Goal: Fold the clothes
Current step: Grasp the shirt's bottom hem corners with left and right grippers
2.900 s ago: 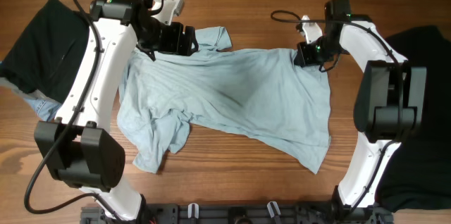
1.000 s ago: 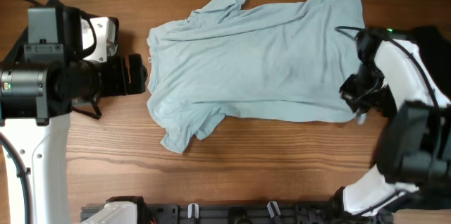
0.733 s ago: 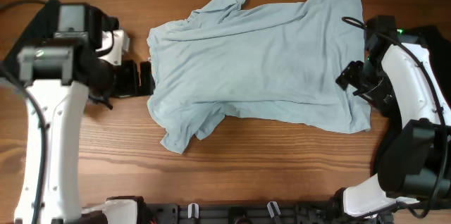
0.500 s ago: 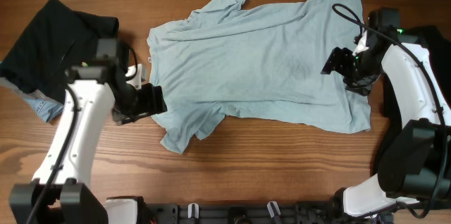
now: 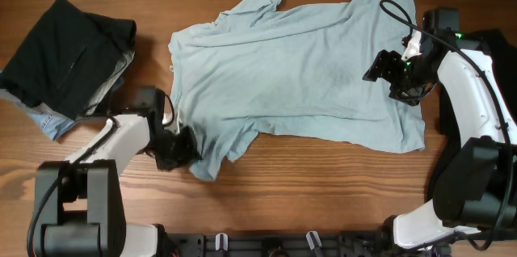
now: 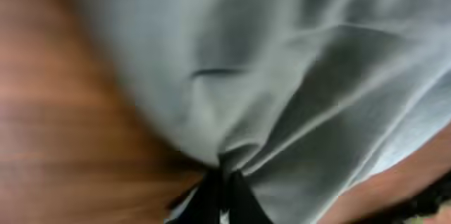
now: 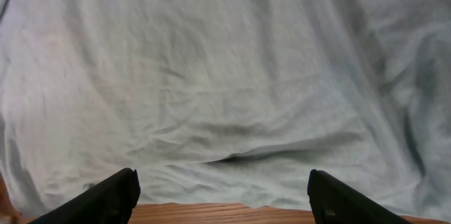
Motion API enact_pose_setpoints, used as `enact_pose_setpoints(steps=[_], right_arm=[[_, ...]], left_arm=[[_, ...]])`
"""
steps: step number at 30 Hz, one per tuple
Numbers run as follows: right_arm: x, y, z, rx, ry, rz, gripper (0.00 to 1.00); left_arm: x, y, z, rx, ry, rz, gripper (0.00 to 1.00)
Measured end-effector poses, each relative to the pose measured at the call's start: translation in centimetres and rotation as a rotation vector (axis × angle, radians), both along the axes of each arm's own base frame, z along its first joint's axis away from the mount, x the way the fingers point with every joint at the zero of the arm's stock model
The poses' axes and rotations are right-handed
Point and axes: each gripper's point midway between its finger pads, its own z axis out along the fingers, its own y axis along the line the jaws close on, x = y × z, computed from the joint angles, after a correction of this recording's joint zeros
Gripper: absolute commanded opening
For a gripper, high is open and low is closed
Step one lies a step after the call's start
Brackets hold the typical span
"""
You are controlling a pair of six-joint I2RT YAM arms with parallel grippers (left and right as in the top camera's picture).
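A pale sky-blue T-shirt (image 5: 299, 71) lies spread flat on the wooden table (image 5: 323, 192), reaching from the middle toward the far edge and the right edge. It has lain in the same place for the last second. About three seconds ago it lay crumpled and slantwise on the table, with only the right gripper closed on it.

The left gripper (image 5: 179, 148) has moved toward the near edge over the last half second, from beside the shirt's left hem to the bunched sleeve (image 5: 212, 152) at the shirt's near-left corner. Its wrist view is blurred, but the dark fingers (image 6: 215, 196) appear to meet on a pucker of blue cloth, with creases running out from it.

The right gripper (image 5: 380, 69) has edged slightly inward and sits over the shirt's right side. Its fingers (image 7: 113, 196) are spread wide and hold nothing.

A black garment (image 5: 65, 55) lies heaped at the far-left corner, well apart from the shirt.
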Motion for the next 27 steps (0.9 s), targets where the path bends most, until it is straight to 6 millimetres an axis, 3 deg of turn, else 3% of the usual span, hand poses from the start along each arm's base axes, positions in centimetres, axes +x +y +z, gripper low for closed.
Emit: enact_pose_setpoints(steps=[3, 7, 10, 11, 12, 13, 14, 16, 17, 18, 19, 20, 21, 23, 27], right_arm=[[-0.6, -0.2, -0.2, -0.014, 0.025, -0.002, 0.81], [-2.4, -1.8, -0.8, -0.113, 0.113, -0.031, 0.82], [-5.1, -2.3, -1.8, -0.147, 0.224, -0.058, 0.83], [-6.6, -2.4, -2.3, -0.157, 0.282, -0.081, 0.79], [-7.9, -2.5, -3.0, -0.171, 0.329, -0.1, 0.67], [-9.3, -2.9, -4.5, -0.199, 0.374, -0.132, 0.45], [-10.2, -3.0, -5.2, -0.21, 0.403, -0.145, 0.33], [-11.3, -3.2, -7.1, -0.232, 0.417, -0.194, 0.27], [-13.0, -3.1, -8.3, -0.24, 0.46, -0.228, 0.26], [-13.7, -3.0, -9.0, -0.243, 0.473, -0.248, 0.16], [-14.8, -2.9, -9.8, -0.248, 0.499, -0.274, 0.12], [-15.2, -2.9, -10.1, -0.249, 0.508, -0.284, 0.04], [-15.8, -2.8, -10.5, -0.253, 0.523, -0.316, 0.04], [-16.2, -3.3, -10.4, -0.287, 0.535, -0.348, 0.04], [-19.7, -5.9, -9.5, -0.383, 0.662, -0.444, 0.08]], left_arm=[[-3.1, 2.0, 1.0, -0.005, 0.174, 0.11, 0.04], [-0.3, 7.9, 4.3, 0.01, 0.061, 0.332, 0.04], [-0.2, 9.2, 5.6, 0.024, 0.007, 0.363, 0.04], [-0.3, 9.1, 5.6, 0.024, 0.007, 0.354, 0.04], [-0.4, 9.1, 5.6, 0.023, 0.008, 0.349, 0.04], [-0.4, 9.1, 5.6, 0.023, 0.008, 0.345, 0.04], [-0.4, 9.1, 5.6, 0.022, 0.007, 0.342, 0.05], [-0.5, 9.1, 5.6, 0.022, 0.01, 0.341, 0.11], [-0.5, 9.1, 5.6, 0.023, 0.01, 0.337, 0.15], [-0.7, 9.1, 5.6, 0.024, 0.014, 0.335, 0.21], [-0.8, 9.0, 5.6, 0.026, 0.022, 0.333, 0.32], [-0.9, 9.0, 5.6, 0.025, 0.022, 0.328, 0.52], [-0.9, 9.0, 5.6, 0.026, 0.024, 0.328, 0.63], [-0.9, 9.0, 5.6, 0.028, 0.022, 0.322, 0.67], [-0.9, 9.1, 5.6, 0.029, 0.021, 0.326, 0.67]])
